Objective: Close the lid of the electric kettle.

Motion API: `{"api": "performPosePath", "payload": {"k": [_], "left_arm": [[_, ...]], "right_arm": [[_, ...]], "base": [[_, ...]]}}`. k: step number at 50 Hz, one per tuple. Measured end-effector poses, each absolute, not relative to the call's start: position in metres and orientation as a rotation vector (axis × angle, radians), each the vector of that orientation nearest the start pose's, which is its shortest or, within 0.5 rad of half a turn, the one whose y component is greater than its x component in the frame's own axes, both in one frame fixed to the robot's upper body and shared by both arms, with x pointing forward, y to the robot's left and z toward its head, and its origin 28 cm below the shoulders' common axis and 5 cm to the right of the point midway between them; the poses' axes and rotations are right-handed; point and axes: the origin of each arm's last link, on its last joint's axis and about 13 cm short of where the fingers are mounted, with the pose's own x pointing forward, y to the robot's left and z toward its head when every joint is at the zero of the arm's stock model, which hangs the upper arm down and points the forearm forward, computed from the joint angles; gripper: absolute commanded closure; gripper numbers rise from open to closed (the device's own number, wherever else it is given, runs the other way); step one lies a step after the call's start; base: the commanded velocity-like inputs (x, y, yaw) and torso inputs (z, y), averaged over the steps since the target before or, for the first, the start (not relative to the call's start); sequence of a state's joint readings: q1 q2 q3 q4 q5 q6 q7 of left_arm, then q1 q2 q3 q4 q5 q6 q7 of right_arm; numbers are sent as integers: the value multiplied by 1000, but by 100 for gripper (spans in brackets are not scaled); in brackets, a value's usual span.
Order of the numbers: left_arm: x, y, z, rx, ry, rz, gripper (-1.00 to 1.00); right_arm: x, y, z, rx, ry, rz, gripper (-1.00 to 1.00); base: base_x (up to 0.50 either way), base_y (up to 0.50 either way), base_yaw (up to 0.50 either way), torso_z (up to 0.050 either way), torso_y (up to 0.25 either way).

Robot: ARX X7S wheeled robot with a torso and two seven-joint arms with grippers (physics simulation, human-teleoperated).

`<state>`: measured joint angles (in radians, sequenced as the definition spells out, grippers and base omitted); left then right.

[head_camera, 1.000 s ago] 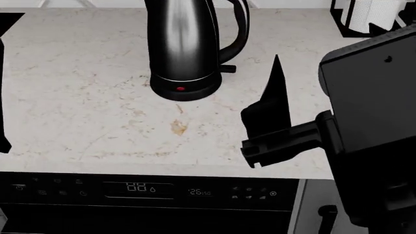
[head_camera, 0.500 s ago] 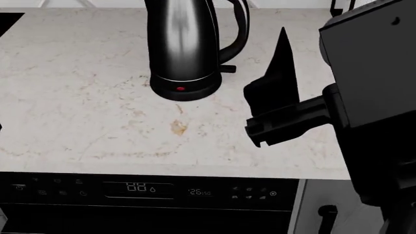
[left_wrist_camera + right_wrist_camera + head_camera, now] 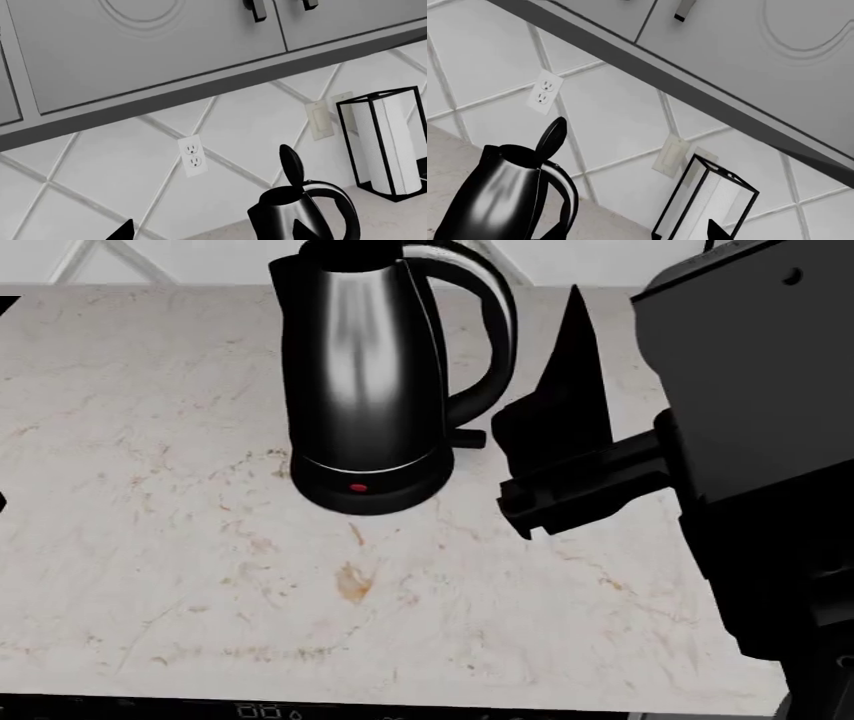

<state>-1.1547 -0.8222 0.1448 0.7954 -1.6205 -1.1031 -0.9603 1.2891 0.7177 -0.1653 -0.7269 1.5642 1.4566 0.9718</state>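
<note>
The electric kettle (image 3: pixel 360 380) stands upright on the counter, a glossy dark-steel jug with a red dot on its black base. Its top is cut off in the head view. The lid (image 3: pixel 291 165) stands raised and open above the mouth, as the right wrist view also shows (image 3: pixel 552 137). My right gripper (image 3: pixel 571 410) hangs open and empty just right of the handle, above the counter. My left gripper (image 3: pixel 213 235) is open and empty, with only its fingertips (image 3: pixel 123 231) showing, and faces the kettle (image 3: pixel 300 215) from a distance.
A black wire paper-towel holder (image 3: pixel 387 145) stands right of the kettle against the tiled wall, and shows in the right wrist view (image 3: pixel 707 205). A wall outlet (image 3: pixel 191 156) and a switch (image 3: pixel 321 120) sit behind. Cabinets hang overhead. The marble counter (image 3: pixel 200 570) spreads around the kettle.
The head view has shifted: the kettle sits lower and more of it shows, and the oven panel has nearly left the frame. My right gripper has risen and come closer to the handle.
</note>
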Motion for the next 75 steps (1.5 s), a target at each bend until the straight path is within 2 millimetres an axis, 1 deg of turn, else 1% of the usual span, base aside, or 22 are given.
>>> {"api": "performPosePath", "payload": {"k": [21,45,55,75], "left_arm": [[177,241,317,248,-338,-136,-100],[177,242,316,247,-335,-135,-100],[177,243,315,243,-332,-131,-100],[176,244,311,236,-321,-130,-100]], "right_arm": [[190,-134,326,-480,-278,49,-100],[193,-133,322,-479,-267,48,-100],[206,-138,320,-432,-225,39,-100],[256,-148,319,-363,-99,72,-100]], "base": [[332,0,0,0,1],[312,0,0,0,0],[0,0,0,0,1],[0,0,0,0,0]]}}
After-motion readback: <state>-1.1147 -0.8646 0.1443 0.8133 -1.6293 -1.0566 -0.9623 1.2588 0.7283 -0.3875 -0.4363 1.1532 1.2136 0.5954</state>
